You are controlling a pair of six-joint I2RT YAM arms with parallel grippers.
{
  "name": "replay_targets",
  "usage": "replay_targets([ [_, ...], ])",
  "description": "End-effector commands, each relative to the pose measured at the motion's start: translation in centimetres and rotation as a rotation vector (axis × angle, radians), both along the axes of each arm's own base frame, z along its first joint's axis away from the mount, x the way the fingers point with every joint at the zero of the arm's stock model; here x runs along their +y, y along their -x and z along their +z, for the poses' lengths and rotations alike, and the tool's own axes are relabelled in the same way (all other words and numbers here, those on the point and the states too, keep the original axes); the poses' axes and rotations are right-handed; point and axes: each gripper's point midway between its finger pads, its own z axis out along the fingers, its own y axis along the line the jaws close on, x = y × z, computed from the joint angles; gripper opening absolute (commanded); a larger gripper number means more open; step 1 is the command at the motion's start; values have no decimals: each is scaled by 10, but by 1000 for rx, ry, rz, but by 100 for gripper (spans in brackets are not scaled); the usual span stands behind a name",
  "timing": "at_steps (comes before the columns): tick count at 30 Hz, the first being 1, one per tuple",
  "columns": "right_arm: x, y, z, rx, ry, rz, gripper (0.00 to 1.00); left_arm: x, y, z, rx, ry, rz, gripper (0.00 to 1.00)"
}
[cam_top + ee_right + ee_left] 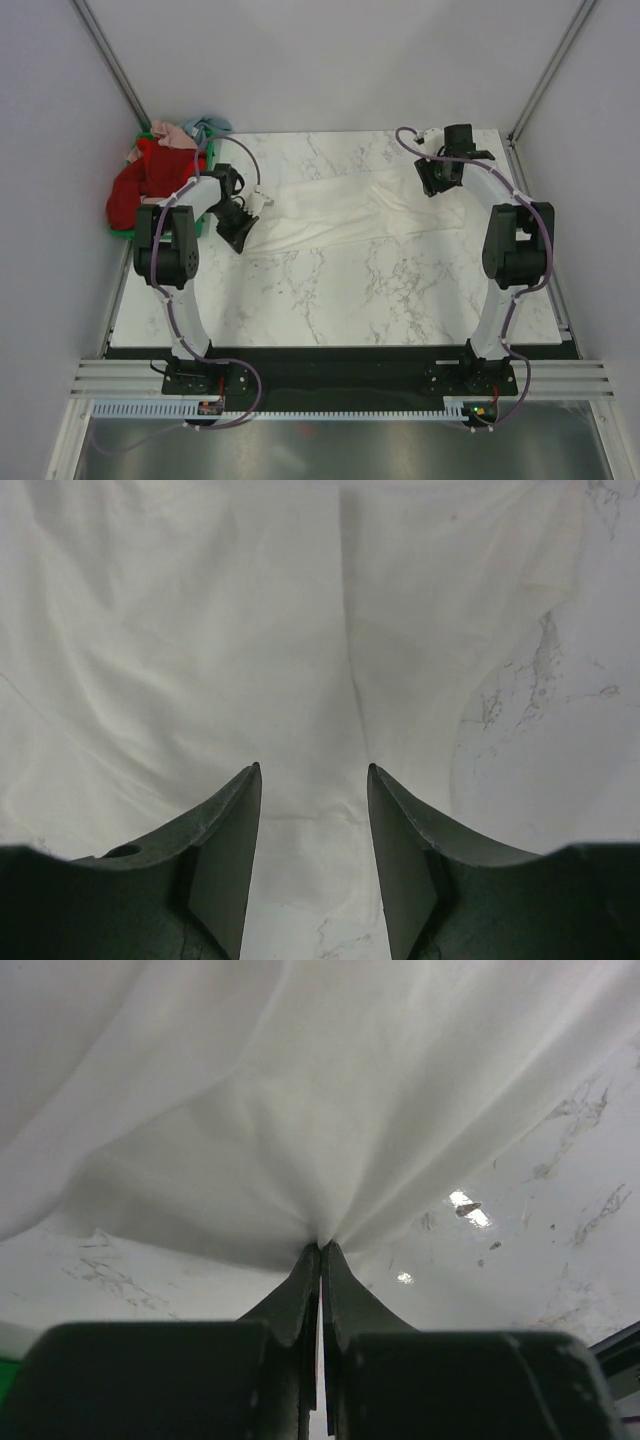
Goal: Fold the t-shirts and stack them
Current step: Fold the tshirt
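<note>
A cream-white t-shirt point(350, 212) lies spread across the marble table point(330, 290), stretched from left to right. My left gripper point(246, 222) is shut on its left edge; in the left wrist view point(320, 1247) the cloth point(300, 1110) fans out taut from the closed fingertips. My right gripper point(440, 178) hovers open over the shirt's right end; in the right wrist view point(312, 770) the shirt point(250, 650) lies flat under the parted fingers, untouched. Red point(140, 180), pink point(172, 133) and pale blue point(208, 126) shirts are heaped at the far left.
A green crate point(205, 160) holds the heap of shirts at the table's far left corner, just behind my left arm. Bare marble shows in the near half of the table and to the right of the shirt point(560, 740).
</note>
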Motion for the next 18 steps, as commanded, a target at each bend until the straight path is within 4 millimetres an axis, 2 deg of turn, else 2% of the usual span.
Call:
replay_targets([
  [1,-7,-4,-18,45,22,-8,55,3,33,-14,103,-21,12,2],
  [6,-13,-14,-31,59,24,-16,55,3,54,-5,122,-32,19,2],
  [7,-13,-16,-39,71,23,-16,55,2,58,-3,126,-35,18,2],
  [12,-14,-31,-42,59,24,-19,55,-1,81,2,150,-41,15,2],
  [15,-13,-37,-48,64,16,-15,55,-3,93,3,175,-39,11,2],
  [17,-9,-37,-60,93,7,-4,53,-6,98,4,189,-39,10,2],
  [18,-9,-42,-59,89,6,0,51,-8,99,6,187,-30,9,2],
])
